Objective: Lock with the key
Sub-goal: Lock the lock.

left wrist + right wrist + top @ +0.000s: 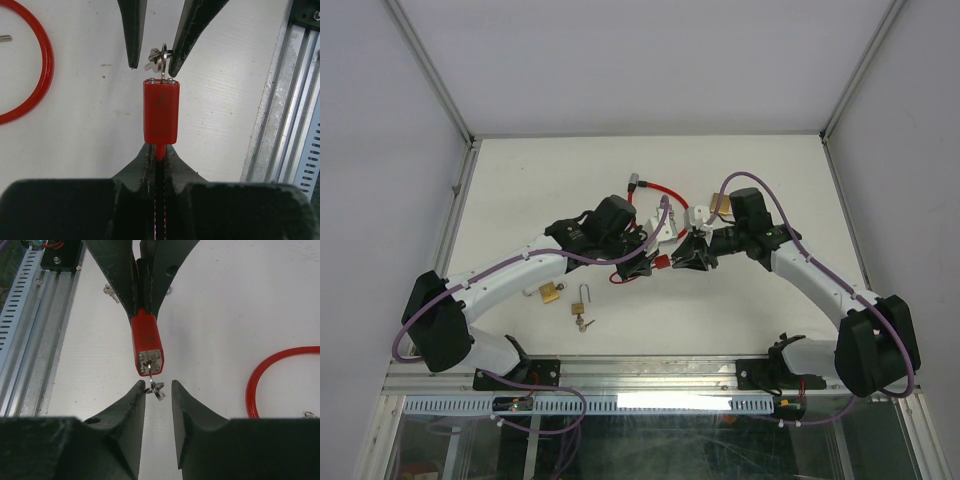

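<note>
My left gripper is shut on the red cable just behind the red lock body and holds it above the table; the lock also shows in the right wrist view and the top view. A silver key sits in the lock's keyhole, its ring hanging free. My right gripper is open, its fingertips on either side of the key ring, the left fingertip touching or nearly touching it. The red cable loop lies on the table.
A small brass padlock and an open padlock with keys lie on the white table near the left arm. An aluminium rail runs along the table's near edge. The cable's metal end lies farther back.
</note>
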Controlling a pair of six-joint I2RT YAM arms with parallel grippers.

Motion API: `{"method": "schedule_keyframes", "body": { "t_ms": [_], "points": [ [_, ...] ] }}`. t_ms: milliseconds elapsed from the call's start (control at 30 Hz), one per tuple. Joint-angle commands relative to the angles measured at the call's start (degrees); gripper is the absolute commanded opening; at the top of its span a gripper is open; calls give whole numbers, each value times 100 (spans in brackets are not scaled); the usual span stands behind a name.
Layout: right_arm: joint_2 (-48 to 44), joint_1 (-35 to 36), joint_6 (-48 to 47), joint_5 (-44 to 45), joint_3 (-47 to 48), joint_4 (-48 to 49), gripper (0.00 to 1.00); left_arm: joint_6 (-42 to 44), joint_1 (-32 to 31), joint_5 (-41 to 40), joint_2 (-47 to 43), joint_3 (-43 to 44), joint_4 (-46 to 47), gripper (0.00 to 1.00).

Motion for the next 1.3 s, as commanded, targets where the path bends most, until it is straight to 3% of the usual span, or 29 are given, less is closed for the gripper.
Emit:
{"method": "schedule_keyframes", "body": {
  "t_ms": [0, 100, 167, 367, 533, 733, 967, 1267],
  "points": [
    [-192, 43, -191, 6, 313, -84, 27, 80, -60, 165, -7, 179, 259, 0],
    [-183, 40, -209, -62, 347, -161, 11, 88, -58, 179, 19, 181, 240, 0],
    [-164, 32, -175, -93, 358, -183, 5, 97, -66, 196, 15, 176, 240, 0],
    [-205, 27, -67, -31, 360, -83, 23, 107, -63, 327, -13, 164, 244, 0],
    [-228, 38, -114, -86, 360, -84, 27, 113, -58, 383, -5, 180, 251, 0],
    [-246, 43, -129, -106, 380, -57, 19, 123, -58, 420, 22, 188, 243, 0],
    [-200, 45, -573, -133, 460, -425, 0, 141, -58, 422, 22, 176, 249, 0],
    [-160, 45, -1166, -133, 680, -1147, 0, 163, -43, 409, 210, 108, 247, 0]
  ]
}}
